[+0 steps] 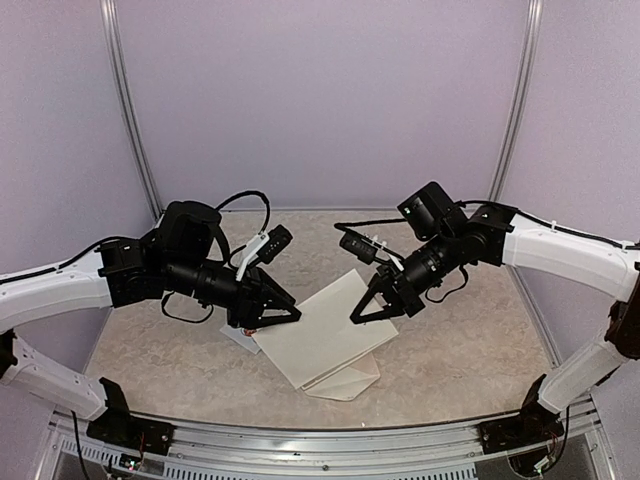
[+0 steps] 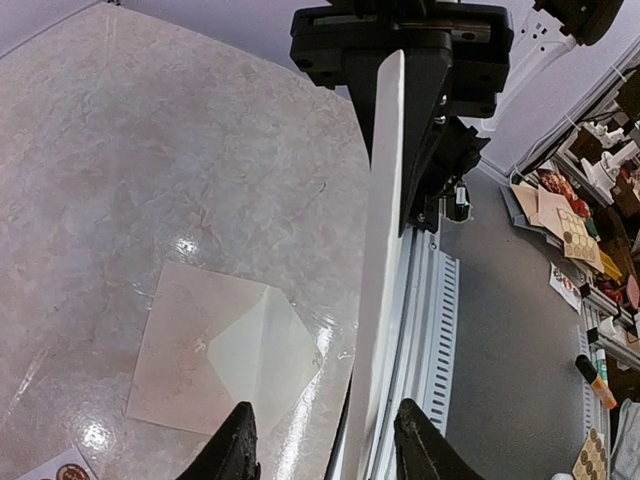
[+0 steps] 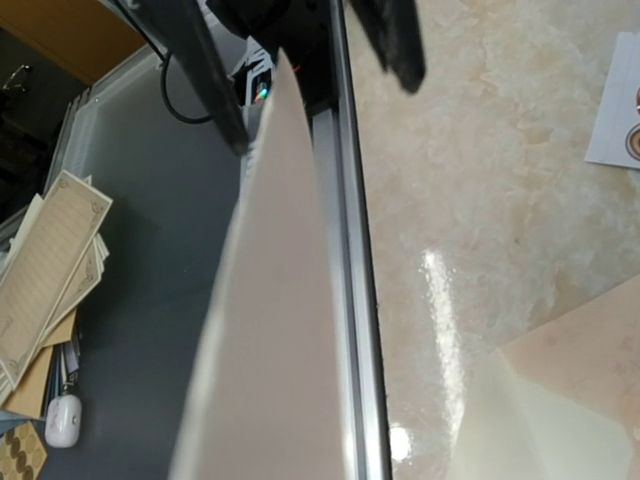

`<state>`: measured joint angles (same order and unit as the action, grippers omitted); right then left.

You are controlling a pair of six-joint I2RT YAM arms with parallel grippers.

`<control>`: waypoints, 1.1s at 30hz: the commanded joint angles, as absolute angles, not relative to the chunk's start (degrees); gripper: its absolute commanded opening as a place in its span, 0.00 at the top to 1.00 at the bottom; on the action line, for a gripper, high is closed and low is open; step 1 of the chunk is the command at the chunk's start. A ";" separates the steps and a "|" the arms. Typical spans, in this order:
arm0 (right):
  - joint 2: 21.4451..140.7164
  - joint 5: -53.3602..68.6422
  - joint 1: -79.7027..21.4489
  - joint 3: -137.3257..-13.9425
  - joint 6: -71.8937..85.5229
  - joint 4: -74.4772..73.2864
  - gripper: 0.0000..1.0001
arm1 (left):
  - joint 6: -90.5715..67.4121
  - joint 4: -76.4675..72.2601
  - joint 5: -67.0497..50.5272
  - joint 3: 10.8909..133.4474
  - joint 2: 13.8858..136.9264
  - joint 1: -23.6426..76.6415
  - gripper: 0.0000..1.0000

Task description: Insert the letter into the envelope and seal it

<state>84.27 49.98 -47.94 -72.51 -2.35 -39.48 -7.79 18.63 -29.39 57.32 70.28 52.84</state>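
Note:
The letter [image 1: 322, 328], plain white back up, hangs tilted above the table between both grippers. My right gripper [image 1: 358, 316] pinches its right edge, with the fingertips closed together. My left gripper [image 1: 282, 318] is open, and the letter's left edge [image 2: 380, 250] stands between its spread fingers [image 2: 237, 448] without being clamped. In the right wrist view the letter [image 3: 270, 330] fills the lower middle and hides that gripper's fingers. The envelope [image 1: 350, 378] lies on the table under the letter with its pointed flap open [image 2: 262, 352]. It also shows in the right wrist view [image 3: 580, 400].
A white strip of round stickers [image 1: 238, 338] lies under my left gripper, and also shows in the right wrist view [image 3: 622, 110]. An aluminium rail [image 1: 330, 440] runs along the near table edge. Spare bordered sheets [image 3: 45, 270] lie off the table.

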 commanded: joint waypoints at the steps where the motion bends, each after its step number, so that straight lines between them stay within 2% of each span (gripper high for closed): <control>1: 84.56 49.83 -48.52 -74.27 -3.69 -40.72 1.00 | -8.53 16.35 -31.72 58.45 71.34 53.51 0.60; 9: 84.86 49.90 -48.60 -74.27 -4.21 -40.98 1.00 | -9.83 13.98 -33.37 57.68 71.98 53.70 0.63; 14: 85.10 50.08 -48.58 -74.16 -4.22 -40.87 1.00 | -9.94 13.23 -34.20 57.56 72.87 53.70 0.68; 21: 85.42 49.63 -48.65 -74.43 -4.48 -41.28 1.00 | -9.47 13.73 -34.73 57.57 74.23 53.73 0.86; 25: 85.67 48.86 -48.60 -74.74 -4.61 -41.43 1.00 | -9.23 14.33 -34.51 57.40 74.60 53.73 1.00; 33: 84.94 45.35 -48.58 -75.48 -5.03 -42.94 1.00 | -9.23 14.93 -33.07 56.61 74.70 53.66 1.00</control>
<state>85.08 47.53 -47.97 -73.56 -4.12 -41.45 -9.78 14.59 -33.69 57.30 74.28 53.39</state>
